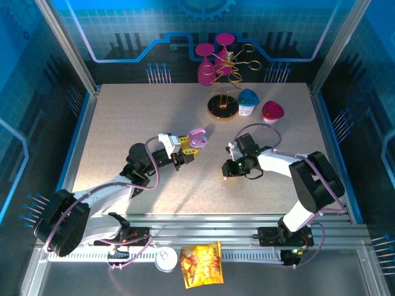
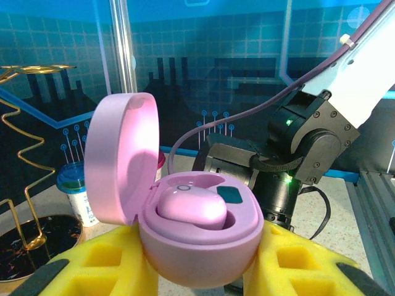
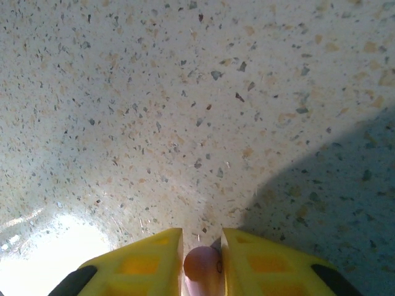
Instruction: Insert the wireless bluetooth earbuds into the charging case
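Lilac charging case (image 2: pixel 199 250), 1 earbud (image 2: pixel 191 208) inside, gripped in the left jaws; another earbud (image 3: pixel 201 266) pinched in the right jaws.

The left gripper (image 2: pixel 203 266) pinches the lilac charging case (image 2: pixel 185 250) between its yellow fingers (image 2: pixel 105 259), lid (image 2: pixel 120 166) swung open leftward. One lilac earbud (image 2: pixel 191 206) sits inside. Beyond the gripper stands the other arm (image 2: pixel 302 142); far left, a blue-lidded cup (image 2: pixel 77 194).

Both arms bent inward, each gripper closed on a small load.
The left arm (image 1: pixel 105 194) reaches forward, its left gripper (image 1: pixel 187 150) level and clamping the charging case (image 2: pixel 197 246). The right arm (image 1: pixel 308 179) folds leftward, with the right gripper (image 3: pixel 202 259) pointing down and pinching an earbud (image 3: pixel 200 266).
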